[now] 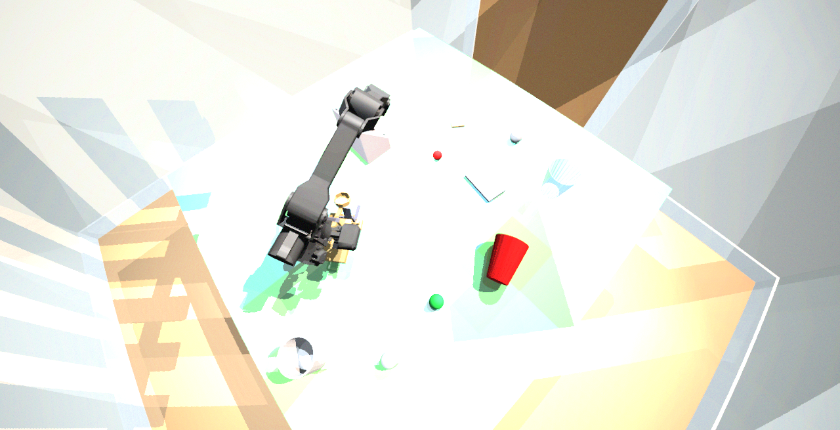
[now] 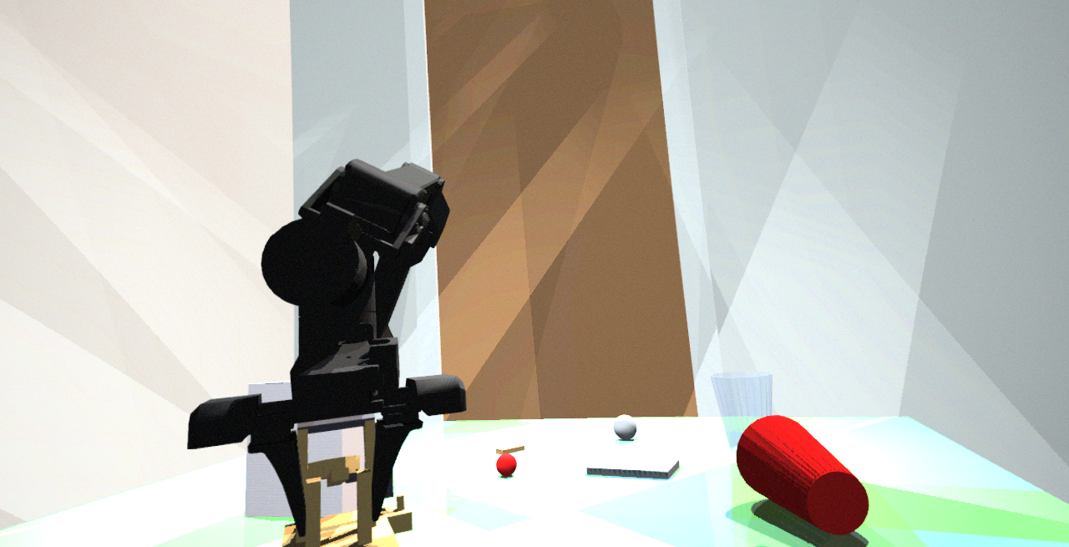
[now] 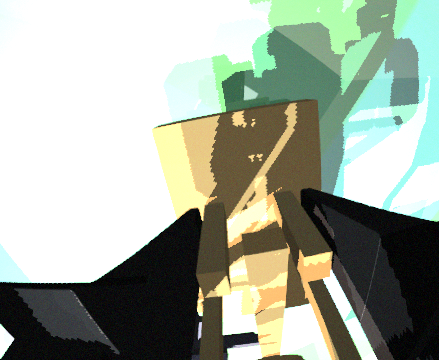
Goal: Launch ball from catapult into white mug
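My gripper (image 1: 333, 246) (image 2: 333, 525) (image 3: 251, 207) points down and is shut on the catapult's wooden frame, one black finger against each side. The tan catapult (image 1: 339, 255) (image 2: 366, 470) (image 3: 189, 160) stands on the table; its round cup (image 1: 342, 199) sticks out at the end away from the base board, and I see no ball in it. A white mug (image 1: 291, 362) is near the table edge at lower left in the top view. Balls on the table are green (image 1: 436, 301), white (image 1: 389, 360), red (image 1: 436, 155) (image 2: 505, 465) and grey (image 1: 515, 137) (image 2: 625, 427). Which ball is meant is unclear.
A red cup (image 1: 506, 260) (image 2: 792, 468) lies on its side. A clear cup (image 1: 562, 173) (image 2: 741, 397), a flat pale slab (image 1: 486, 186) (image 2: 632, 465) and a small wooden piece (image 1: 458, 126) (image 2: 510, 449) are farther back. A pale block (image 1: 372, 146) (image 2: 265, 453) is by the arm's base.
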